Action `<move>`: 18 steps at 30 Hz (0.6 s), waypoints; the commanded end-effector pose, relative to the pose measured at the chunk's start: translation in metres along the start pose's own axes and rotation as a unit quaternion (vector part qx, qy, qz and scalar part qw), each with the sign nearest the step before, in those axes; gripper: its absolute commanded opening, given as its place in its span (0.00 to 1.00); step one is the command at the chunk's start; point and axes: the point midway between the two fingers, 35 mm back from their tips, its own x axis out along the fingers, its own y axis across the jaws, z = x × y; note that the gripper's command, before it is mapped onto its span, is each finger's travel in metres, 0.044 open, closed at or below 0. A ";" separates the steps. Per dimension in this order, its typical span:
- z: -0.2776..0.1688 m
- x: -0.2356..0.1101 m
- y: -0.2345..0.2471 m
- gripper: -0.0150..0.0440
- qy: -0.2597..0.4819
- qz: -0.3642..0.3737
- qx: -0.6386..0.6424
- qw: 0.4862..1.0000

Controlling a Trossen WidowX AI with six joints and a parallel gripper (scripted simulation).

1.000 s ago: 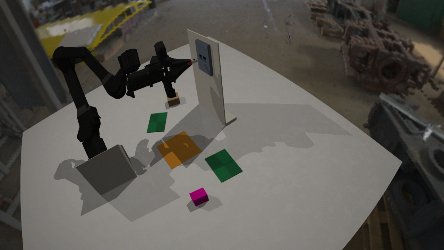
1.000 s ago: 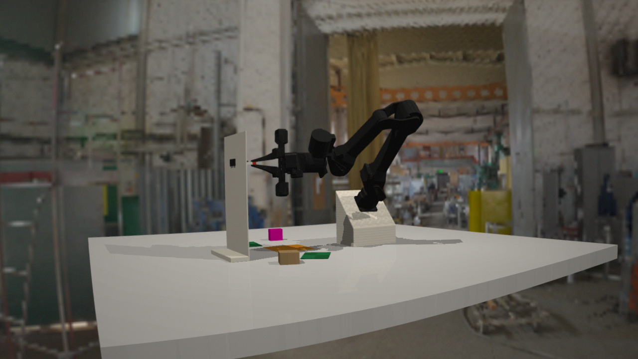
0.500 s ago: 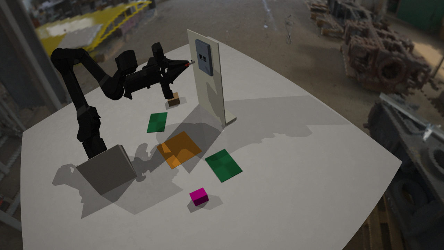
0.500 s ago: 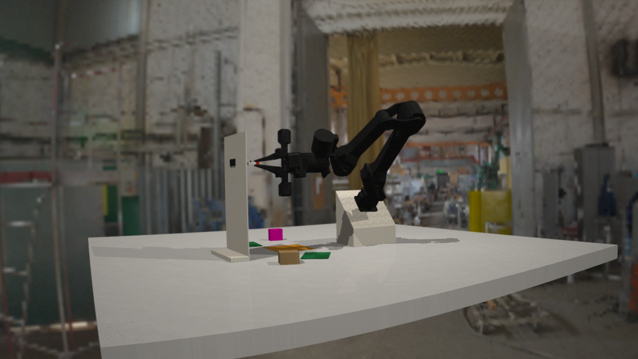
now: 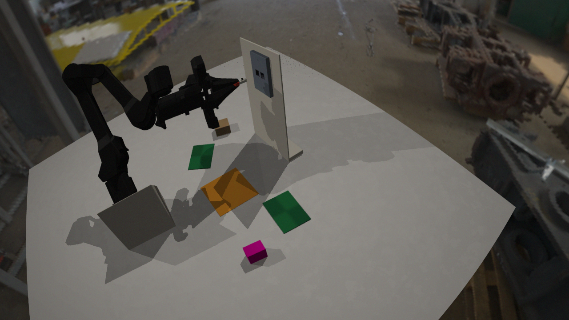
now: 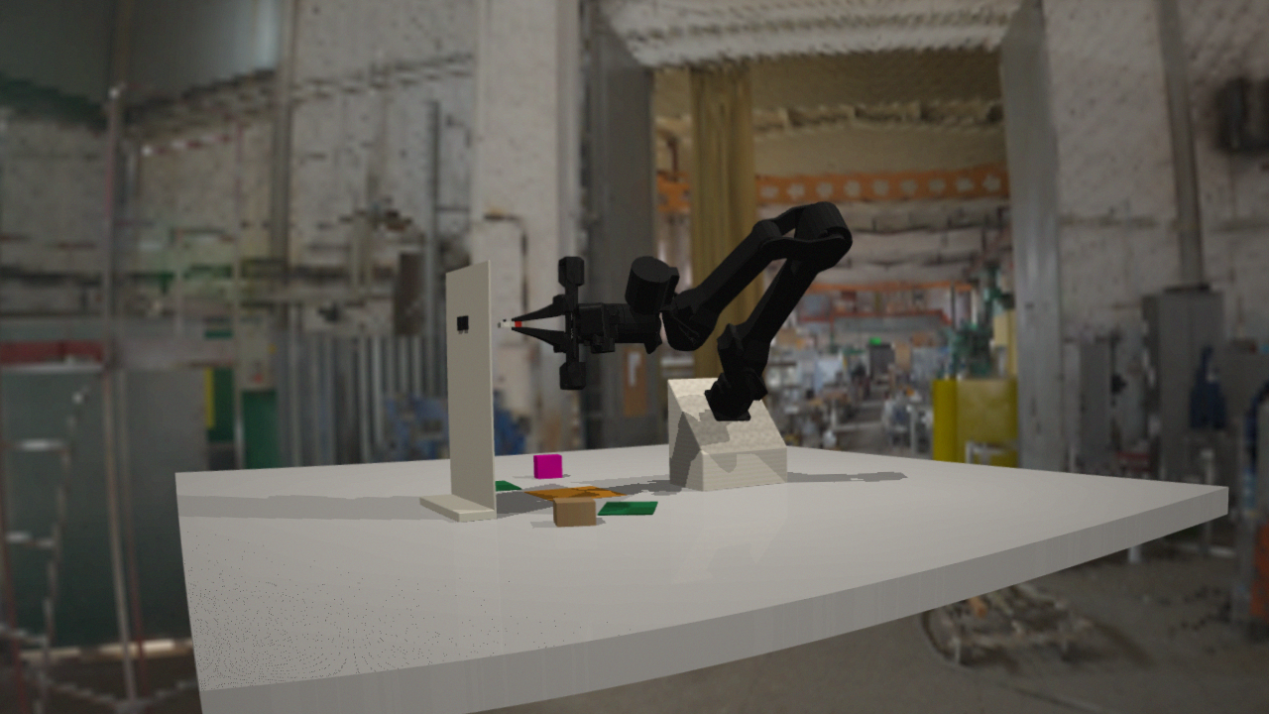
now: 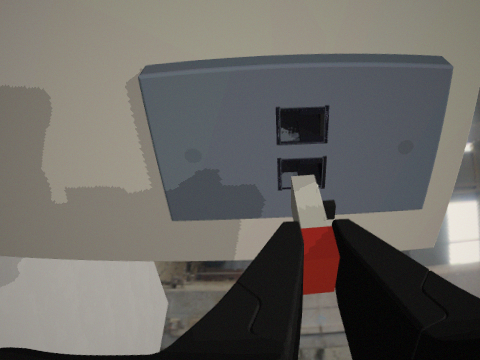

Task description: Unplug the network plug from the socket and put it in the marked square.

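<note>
My gripper is shut on the network plug, gripping its red rear part; the pale front end sticks out ahead of the fingers. The plug is level and points at the lower socket in the grey faceplate on the upright panel. In the exterior view a small gap shows between the plug's tip and the panel. An orange marked square lies on the table below, near the panel's foot.
Two green squares lie on either side of the orange one. A tan block sits under the arm and a magenta cube sits near the front. The arm's base block stands at the left.
</note>
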 end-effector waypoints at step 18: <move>-0.003 -0.011 0.001 0.25 0.000 0.003 -0.001 1.000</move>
